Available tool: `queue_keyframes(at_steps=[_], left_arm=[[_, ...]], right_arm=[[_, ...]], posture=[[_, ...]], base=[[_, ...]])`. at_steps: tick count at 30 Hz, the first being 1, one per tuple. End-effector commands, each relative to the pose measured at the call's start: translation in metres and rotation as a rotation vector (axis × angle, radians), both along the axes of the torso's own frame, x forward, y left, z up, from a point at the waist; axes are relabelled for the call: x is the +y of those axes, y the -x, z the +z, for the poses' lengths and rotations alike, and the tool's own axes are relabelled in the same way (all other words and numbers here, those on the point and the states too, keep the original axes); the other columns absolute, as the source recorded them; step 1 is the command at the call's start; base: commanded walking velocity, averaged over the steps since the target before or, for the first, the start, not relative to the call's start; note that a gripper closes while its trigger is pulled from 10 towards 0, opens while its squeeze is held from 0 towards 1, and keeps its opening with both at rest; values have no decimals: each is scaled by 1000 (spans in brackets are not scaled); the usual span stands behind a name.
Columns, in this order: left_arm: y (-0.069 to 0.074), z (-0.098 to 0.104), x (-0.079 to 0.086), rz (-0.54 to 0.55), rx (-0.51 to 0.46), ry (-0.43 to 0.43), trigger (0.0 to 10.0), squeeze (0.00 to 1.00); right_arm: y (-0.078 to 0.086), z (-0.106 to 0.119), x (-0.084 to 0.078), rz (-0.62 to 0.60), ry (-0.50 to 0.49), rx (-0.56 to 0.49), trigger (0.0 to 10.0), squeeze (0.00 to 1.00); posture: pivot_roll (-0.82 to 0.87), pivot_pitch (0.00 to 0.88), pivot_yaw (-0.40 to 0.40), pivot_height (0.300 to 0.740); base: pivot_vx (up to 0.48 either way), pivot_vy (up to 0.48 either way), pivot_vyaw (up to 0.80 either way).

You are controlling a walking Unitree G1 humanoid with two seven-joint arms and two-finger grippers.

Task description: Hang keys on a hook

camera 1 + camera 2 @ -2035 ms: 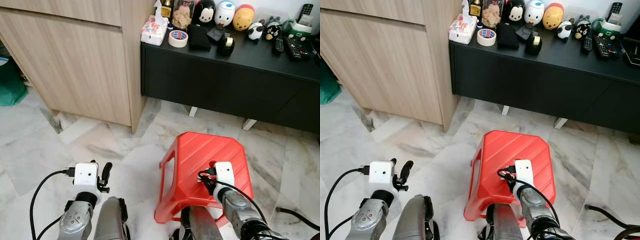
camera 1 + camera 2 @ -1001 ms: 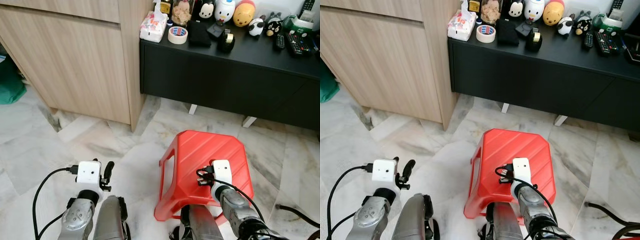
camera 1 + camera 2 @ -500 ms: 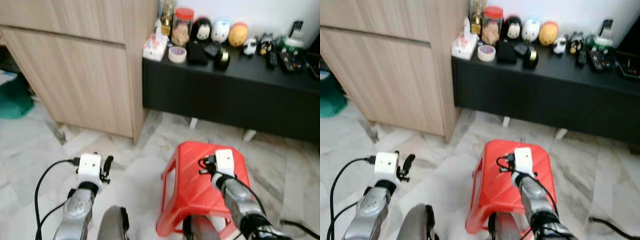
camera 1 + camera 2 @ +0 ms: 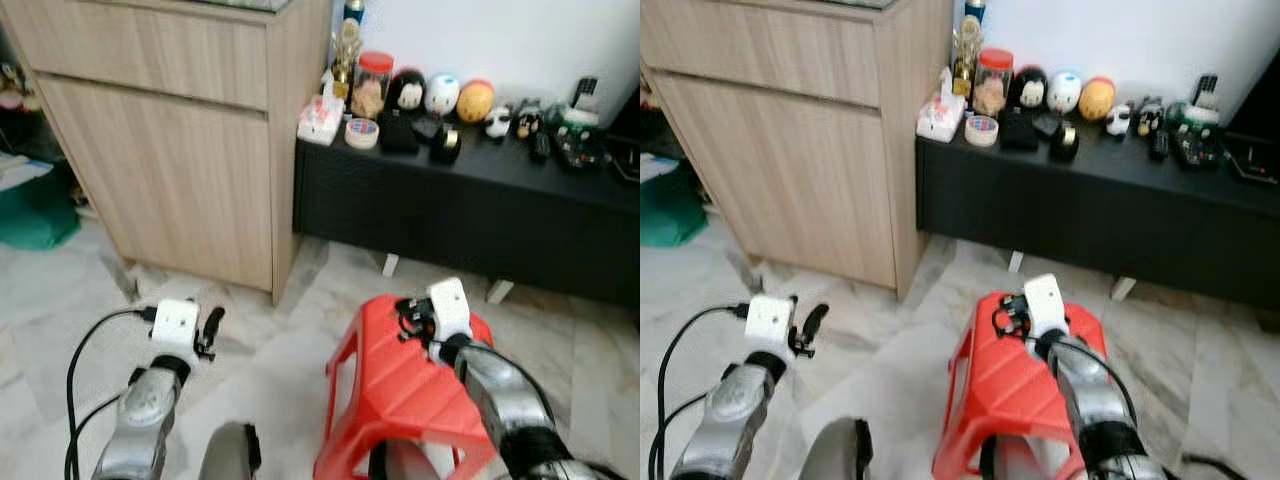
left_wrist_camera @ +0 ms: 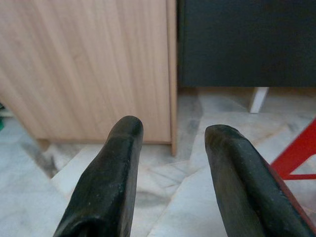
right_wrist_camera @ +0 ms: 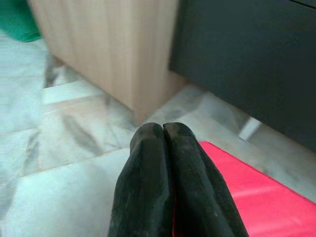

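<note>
From the head views: left pincer (image 4: 211, 327) raised over the marble floor (image 4: 60, 300), right pincer (image 4: 405, 318) over the red stool (image 4: 400, 390). Beyond stand a wooden cabinet (image 4: 170, 150) and a black tabletop (image 4: 500, 165) carrying toys, jar and tape roll (image 4: 361, 132). Left wrist view: fingers (image 5: 106, 182) spread, nothing between them. Right wrist view: fingers (image 6: 148, 187) pressed together, empty. Keys and hook cannot be made out.

Red stool (image 4: 410, 385) on marble floor (image 4: 270, 345). Wood cabinet (image 4: 170, 150) beside black table (image 4: 470, 215). On table: tissue pack (image 4: 320, 120), tape roll (image 4: 361, 133), jar (image 4: 373, 85), round toy figures (image 4: 443, 94), remotes (image 4: 560, 140). Green bag (image 4: 35, 215) on floor beside cabinet.
</note>
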State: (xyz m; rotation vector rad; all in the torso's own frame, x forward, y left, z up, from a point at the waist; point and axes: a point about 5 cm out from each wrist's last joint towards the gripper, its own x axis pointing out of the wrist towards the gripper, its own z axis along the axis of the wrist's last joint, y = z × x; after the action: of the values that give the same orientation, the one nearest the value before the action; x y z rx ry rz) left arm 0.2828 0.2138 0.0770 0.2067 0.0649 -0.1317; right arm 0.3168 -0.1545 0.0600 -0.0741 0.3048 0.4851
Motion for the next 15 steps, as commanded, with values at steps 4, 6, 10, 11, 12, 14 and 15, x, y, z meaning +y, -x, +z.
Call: queue_keyframes(at_steps=[4,6,10,11,12,14,15], left_arm=[[3,4,-9,-83,-4,-15,10000,0],[4,4,-10,-89,-2,-15,10000,0],[4,3,-13,-112,6,-17,10000,0],[3,3,-13,-117,7,-16,10000,0],[1,4,-15,-130,7,-16,10000,0],[0,6,-17,-150,8,-20,10000,0],[-2,7,-19,-171,8,-26,10000,0]], right_arm=[[2,4,7,30,-21,3,10000,0],[2,4,9,30,-22,5,10000,0],[2,2,13,17,-18,19,10000,0],[2,3,15,17,-19,20,10000,0],[2,3,16,16,-23,21,10000,0],[3,4,17,16,-25,27,10000,0],[4,4,17,17,-22,33,10000,0]], posture=[[95,0,-80,632],[95,0,-80,642],[102,0,-77,662],[93,0,-71,667],[96,0,-72,672],[101,0,-73,677],[101,0,-73,682]], base=[[0,0,0],[0,0,0],[0,0,0],[0,0,0],[0,0,0],[0,0,0],[0,0,0]])
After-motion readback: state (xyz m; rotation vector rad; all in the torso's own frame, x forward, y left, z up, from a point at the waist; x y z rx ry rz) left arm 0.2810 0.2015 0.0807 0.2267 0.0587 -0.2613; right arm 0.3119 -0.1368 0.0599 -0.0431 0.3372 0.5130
